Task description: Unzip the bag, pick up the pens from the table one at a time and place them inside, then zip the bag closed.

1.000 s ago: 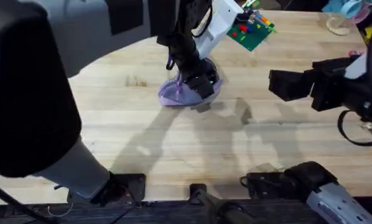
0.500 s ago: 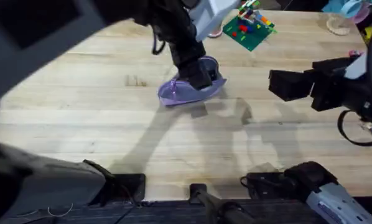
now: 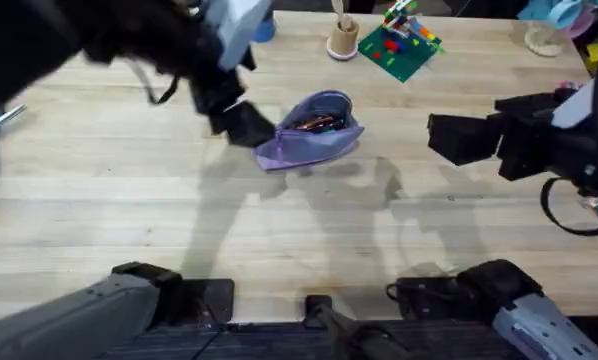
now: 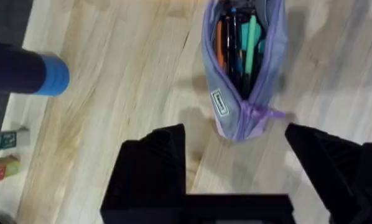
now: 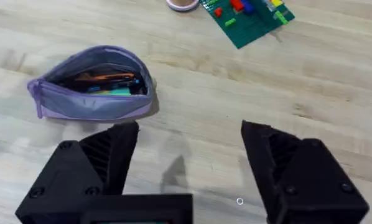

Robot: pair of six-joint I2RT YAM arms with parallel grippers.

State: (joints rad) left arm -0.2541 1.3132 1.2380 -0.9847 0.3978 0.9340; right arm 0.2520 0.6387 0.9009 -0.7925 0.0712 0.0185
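The lilac bag (image 3: 312, 130) lies unzipped on the table (image 3: 299, 230), its mouth gaping. Several pens (image 4: 243, 43) rest inside it, among them a green one and an orange one (image 5: 105, 78). A zipper pull (image 4: 260, 112) sticks out at the bag's near end in the left wrist view. My left gripper (image 3: 241, 122) hovers just left of the bag, open and holding nothing (image 4: 236, 155). At the right side of the table my right gripper (image 3: 449, 138) is open and apart from the bag (image 5: 89, 90).
A green baseplate with coloured bricks (image 3: 401, 45) and a small wooden cup (image 3: 344, 38) stand at the back. A blue-tipped dark cylinder (image 4: 30, 70) stands at the back, behind and left of the bag. Pale items (image 3: 549, 35) sit at the far right corner.
My left gripper was down on the bag; it has lifted off and swung away to the left. The bag now lies uncovered with its mouth wide open. The right arm stayed put.
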